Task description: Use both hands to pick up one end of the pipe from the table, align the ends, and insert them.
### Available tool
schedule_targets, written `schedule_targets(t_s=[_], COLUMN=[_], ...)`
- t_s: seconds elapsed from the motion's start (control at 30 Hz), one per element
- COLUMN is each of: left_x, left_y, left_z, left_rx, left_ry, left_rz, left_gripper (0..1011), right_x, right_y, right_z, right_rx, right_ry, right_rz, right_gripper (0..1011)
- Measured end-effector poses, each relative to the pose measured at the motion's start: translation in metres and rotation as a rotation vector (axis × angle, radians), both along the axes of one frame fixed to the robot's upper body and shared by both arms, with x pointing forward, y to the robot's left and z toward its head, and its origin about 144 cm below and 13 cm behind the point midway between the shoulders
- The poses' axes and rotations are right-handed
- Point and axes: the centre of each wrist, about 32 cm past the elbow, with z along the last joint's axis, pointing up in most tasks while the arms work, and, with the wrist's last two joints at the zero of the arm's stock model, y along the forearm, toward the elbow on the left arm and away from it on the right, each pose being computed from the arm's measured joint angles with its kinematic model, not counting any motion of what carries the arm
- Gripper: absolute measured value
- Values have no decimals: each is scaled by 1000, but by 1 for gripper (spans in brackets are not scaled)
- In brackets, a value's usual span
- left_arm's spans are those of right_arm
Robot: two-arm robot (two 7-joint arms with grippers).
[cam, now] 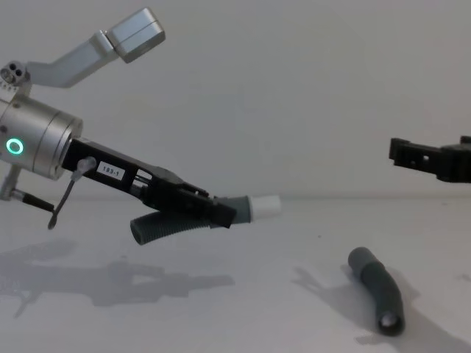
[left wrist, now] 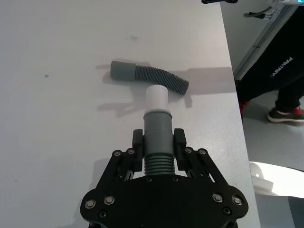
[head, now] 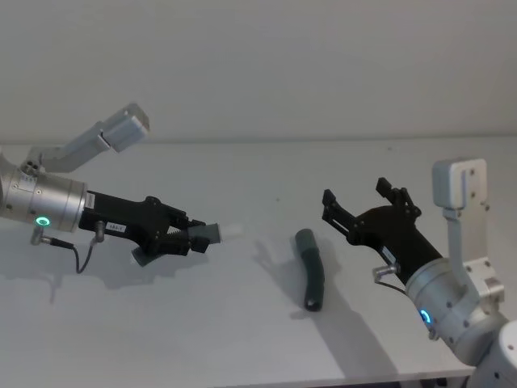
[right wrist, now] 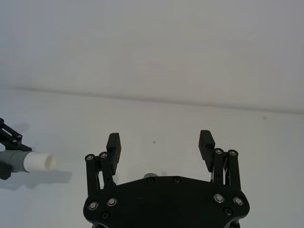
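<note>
My left gripper (head: 194, 237) (left wrist: 157, 140) (cam: 213, 211) is shut on one pipe piece (left wrist: 156, 130) (cam: 158, 228) and holds it above the table (head: 161, 323) at the left. Its grey cuff and white tip (head: 230, 231) (cam: 266, 205) (right wrist: 39, 162) point right. The other pipe piece (head: 311, 268) (left wrist: 149, 76) (cam: 379, 287) lies loose on the table, right of centre, with its smooth cuff (left wrist: 121, 70) at one end. My right gripper (head: 355, 194) (right wrist: 159, 140) (cam: 430, 156) hangs open above the table, just right of the lying piece, holding nothing.
A pale wall (head: 258, 65) rises behind the table. The table's front edge drops to the floor close to the lying piece. The table's front edge (head: 323, 380) runs along the bottom of the head view.
</note>
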Motion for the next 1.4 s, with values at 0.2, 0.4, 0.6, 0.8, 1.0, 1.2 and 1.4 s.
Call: schedule_targets(t_s=[0.2, 0.4, 0.6, 0.8, 1.0, 1.2, 1.4], left_x=[0, 0, 0, 0, 0, 0, 0], left_y=[0, 0, 0, 0, 0, 0, 0], left_z=[0, -1, -1, -1, -1, -1, -1], left_rx=[0, -1, -1, -1, -1, -1, -1], left_ry=[0, 1, 1, 2, 2, 2, 2], left_rz=[-1, -1, -2, -2, -2, -2, -2], left_gripper=[354, 353, 354, 354, 354, 354, 354], right_x=[-2, -5, -6, -8, -7, -4, -1], right_y=[12, 22, 34, 44, 49, 51, 52], right_z=[14, 22, 25, 23, 19, 12, 8], right_rx=[8, 5, -17, -70, -132, -203, -233], right_ry=[76, 147, 241, 304, 330, 337, 343], right_rz=[-7, -13, -22, -18, -8, 12, 21], right_gripper=[1000, 1000, 1000, 1000, 1000, 1000, 1000])
